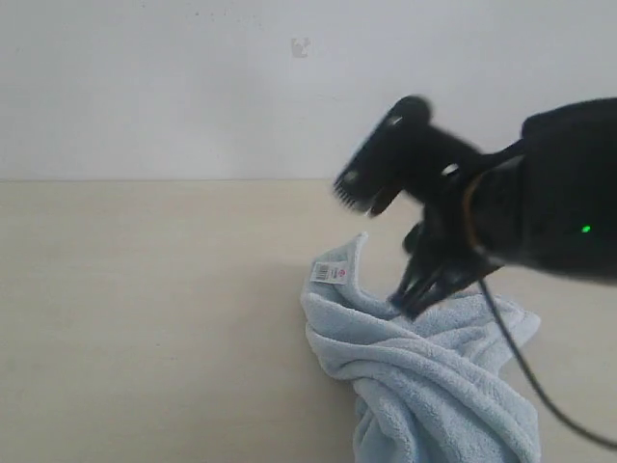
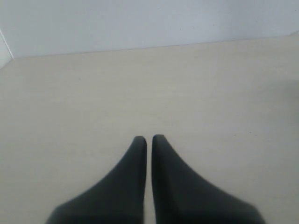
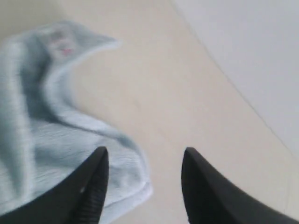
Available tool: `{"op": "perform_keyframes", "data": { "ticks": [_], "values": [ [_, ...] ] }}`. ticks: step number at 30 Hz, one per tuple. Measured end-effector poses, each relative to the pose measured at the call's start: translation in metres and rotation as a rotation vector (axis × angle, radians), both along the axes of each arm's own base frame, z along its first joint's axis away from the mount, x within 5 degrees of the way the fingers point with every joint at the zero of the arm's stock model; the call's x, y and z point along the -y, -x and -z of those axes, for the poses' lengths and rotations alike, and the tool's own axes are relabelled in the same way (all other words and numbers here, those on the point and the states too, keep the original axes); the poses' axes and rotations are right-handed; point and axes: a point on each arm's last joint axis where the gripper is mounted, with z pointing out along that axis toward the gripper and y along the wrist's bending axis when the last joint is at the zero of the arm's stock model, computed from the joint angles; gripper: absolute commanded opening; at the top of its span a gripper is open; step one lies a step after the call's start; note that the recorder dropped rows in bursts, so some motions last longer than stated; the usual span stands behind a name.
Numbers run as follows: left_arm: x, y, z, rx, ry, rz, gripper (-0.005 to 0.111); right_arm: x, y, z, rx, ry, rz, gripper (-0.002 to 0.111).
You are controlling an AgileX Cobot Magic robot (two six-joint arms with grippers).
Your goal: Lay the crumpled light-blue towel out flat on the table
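Over the crumpled towel (image 1: 424, 376) the right jaws gape empty; left jaws closed above the table (image 2: 93, 93).

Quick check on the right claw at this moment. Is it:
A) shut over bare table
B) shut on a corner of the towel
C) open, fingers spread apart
C: in the right wrist view, the right claw has its fingers wide apart, gripping nothing, with the towel bunched on the table.
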Motion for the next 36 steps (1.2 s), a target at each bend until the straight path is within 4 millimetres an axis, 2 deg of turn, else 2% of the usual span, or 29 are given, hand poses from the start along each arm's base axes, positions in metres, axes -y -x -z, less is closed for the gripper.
{"op": "perform_keyframes", "data": {
  "ticks": [3,6,8,10,13,16,21,22,25,28,30,32,34,36],
  "values": [
    [0.0,0.0,0.0,0.0,0.0,0.0,0.004,0.044,-0.029,0.005,-0.01,-0.098,0.246,0.047],
    [0.0,0.0,0.0,0.0,0.0,0.0,0.004,0.085,-0.045,0.028,-0.214,-0.275,0.448,0.047],
    [0.0,0.0,0.0,0.0,0.0,0.0,0.004,0.096,-0.045,0.044,-0.421,-0.427,0.462,0.047],
    [0.0,0.0,0.0,0.0,0.0,0.0,0.004,0.092,-0.043,0.052,-0.589,-0.58,0.366,0.047],
    [0.0,0.0,0.0,0.0,0.0,0.0,0.004,0.08,-0.042,0.051,-0.687,-0.718,0.204,0.047],
    [0.0,0.0,0.0,0.0,0.0,0.0,0.004,0.075,-0.042,0.053,-0.704,-0.732,0.125,0.047],
    [0.0,0.0,0.0,0.0,0.0,0.0,0.004,0.056,-0.031,0.081,-0.773,-0.665,0.064,0.043],
    [0.0,0.0,0.0,0.0,0.0,0.0,0.004,0.051,-0.028,0.086,-0.794,-0.65,0.047,0.036],
    [0.0,0.0,0.0,0.0,0.0,0.0,0.004,0.026,-0.019,0.09,-0.834,-0.592,-0.063,0.0],
    [0.0,0.0,0.0,0.0,0.0,0.0,0.004,-0.015,0.001,0.074,-0.862,-0.518,-0.329,0.001],
    [0.0,0.0,0.0,0.0,0.0,0.0,0.004,-0.045,0.026,0.059,-0.869,-0.474,-0.55,0.001],
    [0.0,0.0,0.0,0.0,0.0,0.0,0.004,-0.067,0.052,0.049,-0.851,-0.412,-0.742,0.001],
    [0.0,0.0,0.0,0.0,0.0,0.0,0.004,-0.081,0.073,0.044,-0.819,-0.347,-0.872,0.001],
    [0.0,0.0,0.0,0.0,0.0,0.0,0.004,-0.09,0.081,0.046,-0.751,-0.288,-0.9,0.001]
  ]
}}
